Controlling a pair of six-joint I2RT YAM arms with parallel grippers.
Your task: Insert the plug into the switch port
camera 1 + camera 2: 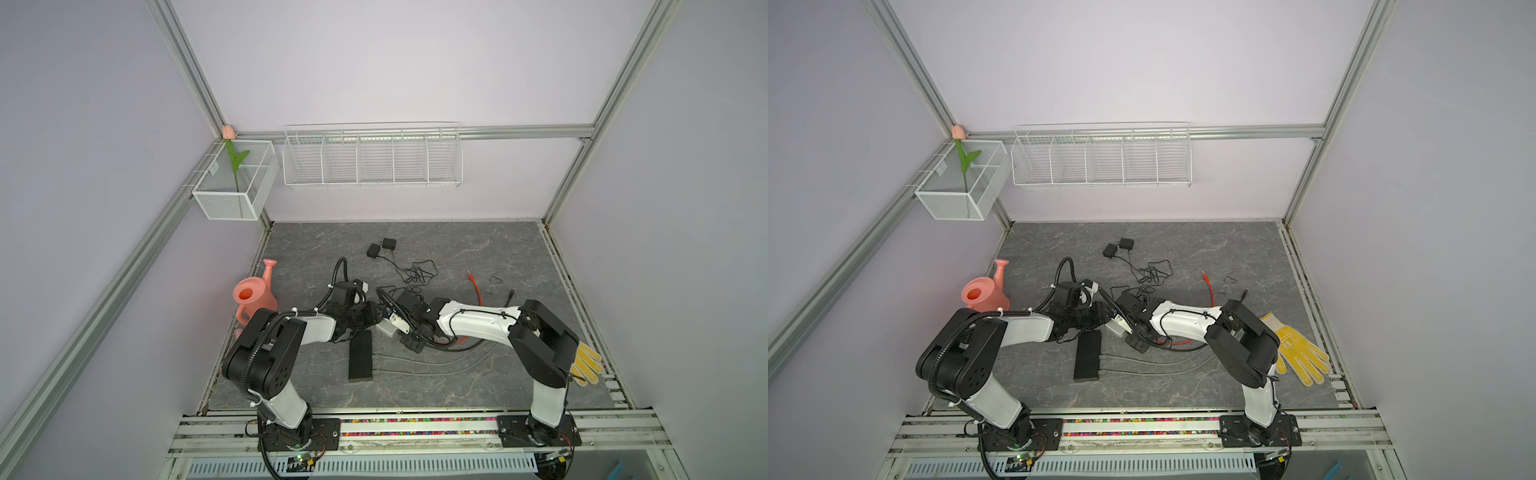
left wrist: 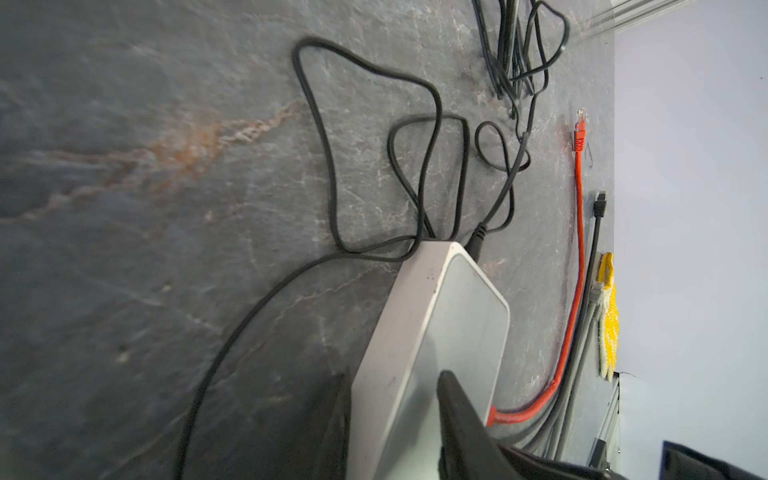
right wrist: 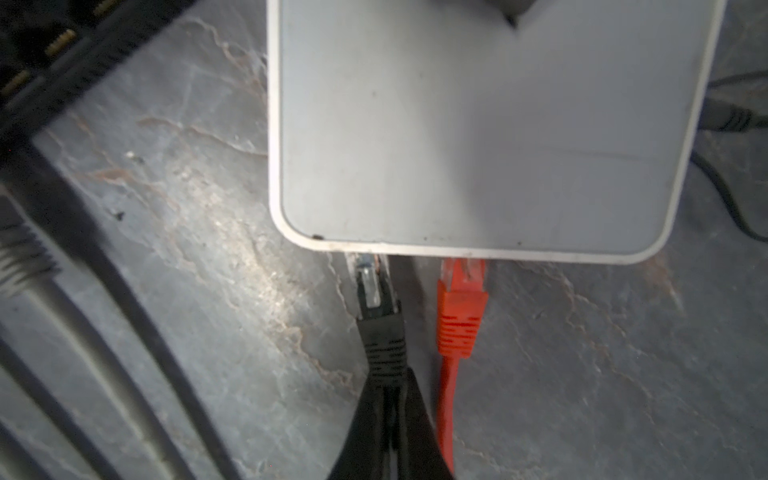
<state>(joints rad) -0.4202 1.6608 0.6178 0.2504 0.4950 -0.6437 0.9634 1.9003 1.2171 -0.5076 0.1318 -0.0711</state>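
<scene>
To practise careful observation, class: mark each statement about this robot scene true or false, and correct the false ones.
1. An orange plug sits in the white switch. True.
2. The right gripper is open and empty. False: it is shut on the black plug.
3. The left gripper grips the white switch. True.
4. The watering can is blue. False: it is pink.

Can't tell if it's fully in
Black plug (image 3: 376, 316) tip vanishes under the switch (image 3: 478, 124) rim, and the switch is cropped at the frame edge.
</scene>
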